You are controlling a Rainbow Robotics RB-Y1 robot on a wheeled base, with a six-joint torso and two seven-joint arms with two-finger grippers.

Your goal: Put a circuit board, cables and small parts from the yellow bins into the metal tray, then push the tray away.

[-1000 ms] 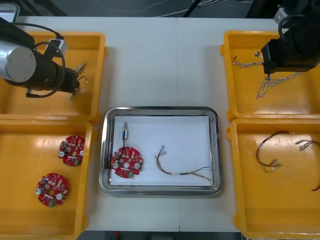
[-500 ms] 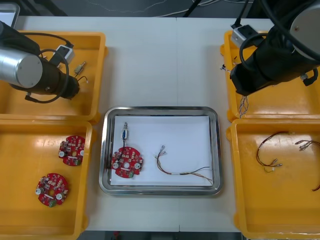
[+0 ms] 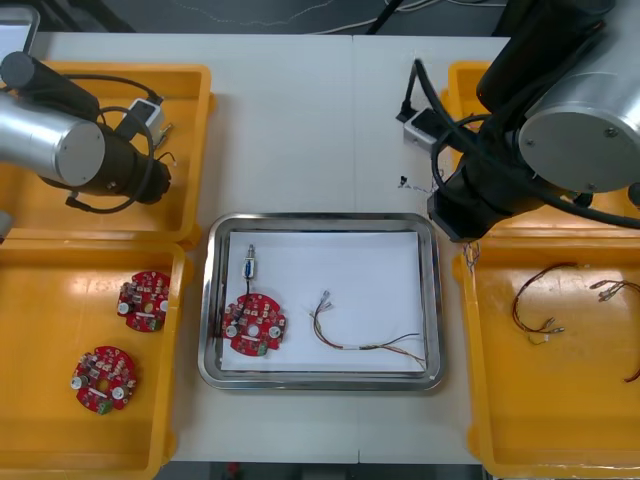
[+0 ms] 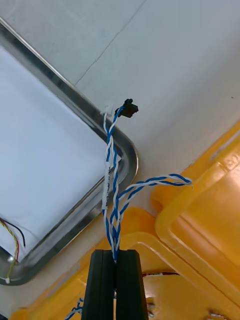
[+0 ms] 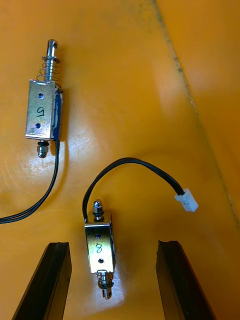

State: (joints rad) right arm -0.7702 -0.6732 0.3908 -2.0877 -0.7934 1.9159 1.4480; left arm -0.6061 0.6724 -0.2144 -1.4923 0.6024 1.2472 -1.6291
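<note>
My right gripper (image 4: 115, 260) is shut on a twisted blue and white cable (image 4: 111, 165), which dangles over the far right corner of the metal tray (image 3: 320, 222), between the tray and the yellow bins on the right. The cable's black plug (image 4: 129, 108) hangs over the table just beyond the tray's rim. The white-lined tray holds a red circuit board (image 3: 254, 324), a small metal part (image 3: 250, 268) and a red and yellow cable (image 3: 360, 340). Over the far left bin (image 3: 190, 110), my left gripper (image 5: 112, 280) stands open around a small metal part (image 5: 99, 247) marked 8.
A second metal part (image 5: 42, 110), marked 5, lies farther from the left fingers, and a black lead with a white plug (image 5: 186, 200) lies between them. Two circuit boards (image 3: 143, 300) lie in the near left bin. Cables (image 3: 540, 305) lie in the near right bin.
My right arm has carried the blue and white cable out of the far right bin, leftward to the tray's far right corner. My left arm has shifted slightly right over the far left bin.
</note>
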